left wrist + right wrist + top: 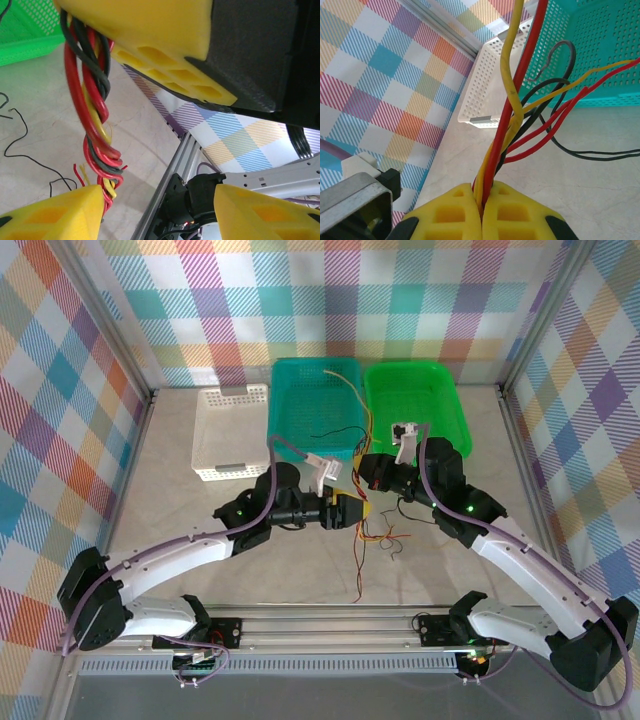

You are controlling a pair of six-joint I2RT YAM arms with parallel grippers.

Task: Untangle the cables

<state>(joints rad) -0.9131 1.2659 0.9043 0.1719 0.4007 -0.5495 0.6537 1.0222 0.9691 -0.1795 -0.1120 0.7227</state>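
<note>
Running lengthwise from near the table's front edge toward the teal basket (305, 400), the cables (360, 540) are seen mid-table between the two arms. They are pinched as a bundle in the pressed-together jaws of the right gripper (482, 200), with loose ends fanned out toward the basket. The left gripper (157, 200) is seen with jaws spread, and the twisted part lies just beside one finger.

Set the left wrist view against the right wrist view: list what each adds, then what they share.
Left wrist: the green basket, the open left gripper, and a tightly twisted stretch of the cables. Right wrist: the white basket, the teal basket, and strands fanning apart. Both: the cables, the right gripper shut on them, the table and the plaid wall.
</note>
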